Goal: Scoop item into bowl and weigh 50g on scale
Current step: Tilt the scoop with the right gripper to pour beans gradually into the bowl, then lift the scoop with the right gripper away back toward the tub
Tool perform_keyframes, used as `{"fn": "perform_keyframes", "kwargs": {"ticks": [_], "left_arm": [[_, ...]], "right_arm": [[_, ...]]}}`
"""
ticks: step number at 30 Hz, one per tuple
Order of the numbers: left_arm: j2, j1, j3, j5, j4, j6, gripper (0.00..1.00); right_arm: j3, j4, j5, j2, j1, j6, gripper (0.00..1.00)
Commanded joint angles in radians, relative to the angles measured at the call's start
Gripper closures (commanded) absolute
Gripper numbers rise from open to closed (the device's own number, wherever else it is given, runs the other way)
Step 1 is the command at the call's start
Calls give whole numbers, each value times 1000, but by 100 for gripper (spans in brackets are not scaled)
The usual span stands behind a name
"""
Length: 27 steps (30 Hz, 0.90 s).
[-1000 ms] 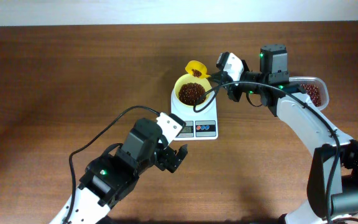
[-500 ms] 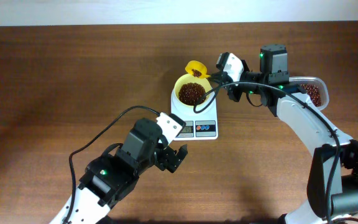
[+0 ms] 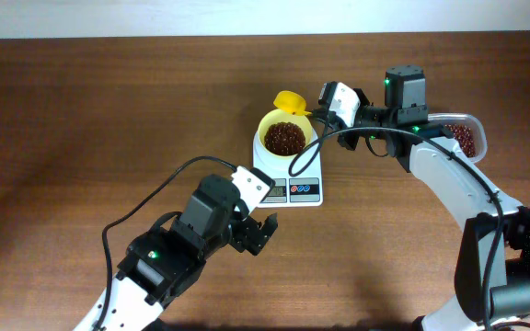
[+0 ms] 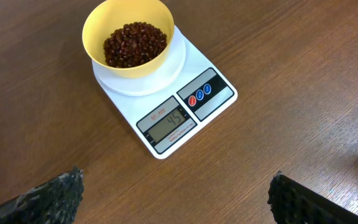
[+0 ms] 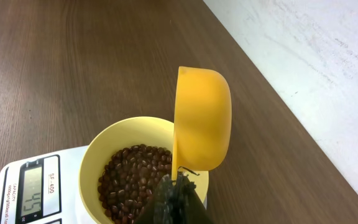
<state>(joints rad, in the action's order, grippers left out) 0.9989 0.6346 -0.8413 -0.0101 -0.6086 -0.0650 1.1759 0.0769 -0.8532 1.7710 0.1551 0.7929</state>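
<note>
The pale-yellow bowl (image 3: 267,127) stands on the white scale (image 3: 270,175), holding a heap of dark red-brown beans (image 3: 284,138). My right gripper (image 3: 313,112) is shut on the handle of a bright-yellow scoop (image 3: 289,98), tipped on its side over the bowl's far rim. In the right wrist view the scoop (image 5: 202,118) stands on edge above the bowl (image 5: 92,162) and its beans (image 5: 135,177). My left gripper (image 3: 263,234) is open in front of the scale, holding nothing. In the left wrist view the scale (image 4: 225,96) shows 45 beneath the bowl (image 4: 129,65).
A clear plastic container (image 3: 472,124) with more beans (image 3: 465,140) sits at the right, behind my right arm. A black cable (image 3: 304,158) of the right arm hangs across the scale's right side. The wooden table's back edge (image 3: 247,37) runs along the top.
The right gripper has rolled the scoop further over the bowl. Beans showed in the scoop before; now only its yellow back shows. The left arm has not moved.
</note>
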Motion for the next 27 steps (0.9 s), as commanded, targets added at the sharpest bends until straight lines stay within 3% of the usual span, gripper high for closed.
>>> {"fn": "perform_keyframes", "kwargs": {"ticks": [1, 15, 19, 27], "left_arm": [[2, 5, 6, 7, 2, -19, 1], [2, 5, 6, 7, 2, -19, 1], [2, 5, 6, 7, 2, -19, 1], [2, 5, 6, 7, 2, -19, 1]], "right_arm": [[6, 1, -3, 3, 2, 4, 96], [6, -5, -3, 3, 2, -29, 96], [6, -62, -2, 3, 1, -232, 96], [6, -397, 40, 3, 1, -807, 96]]}}
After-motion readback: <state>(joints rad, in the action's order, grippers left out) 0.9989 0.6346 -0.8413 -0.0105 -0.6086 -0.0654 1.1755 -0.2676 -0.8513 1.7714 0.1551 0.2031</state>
